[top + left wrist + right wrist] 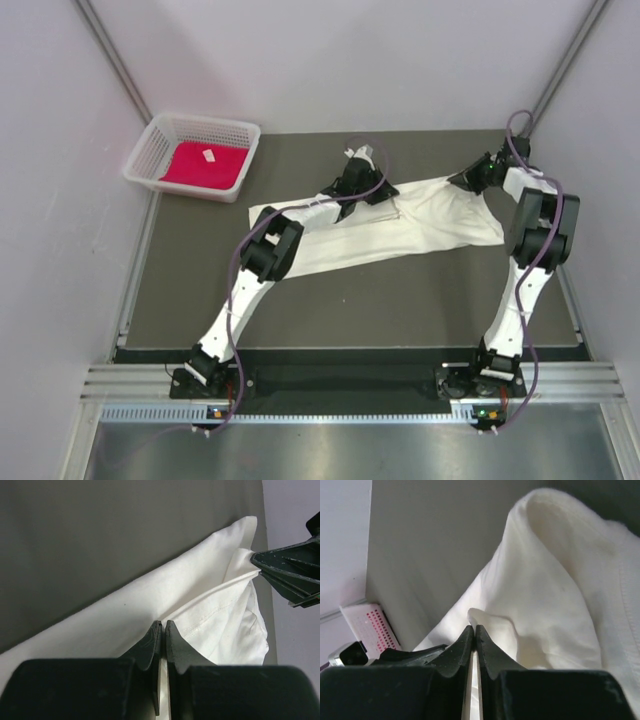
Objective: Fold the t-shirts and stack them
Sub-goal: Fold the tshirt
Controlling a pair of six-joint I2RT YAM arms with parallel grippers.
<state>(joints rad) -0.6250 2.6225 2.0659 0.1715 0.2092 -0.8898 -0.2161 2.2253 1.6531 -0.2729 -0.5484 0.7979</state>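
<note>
A white mesh basket (146, 158) at the table's (400, 310) far left corner holds the red t-shirt (205, 165). The cream-white t-shirt (440, 220) lies long axis left to right across the far half, right end nearer the far edge. The left gripper (163, 626) pinches its far edge mid-length; the right gripper (472, 628) pinches its right end.

White left arm (228, 315) and right arm (510, 305), black joints, looping purple-grey cables (234, 275); the left pincer (163, 625) black, wedge-shaped.

Your dark grey worktop (400, 300) carries a cream-white cloth t-shirt (440, 225) across its far half and a white plastic mesh basket (148, 160) far left.
</note>
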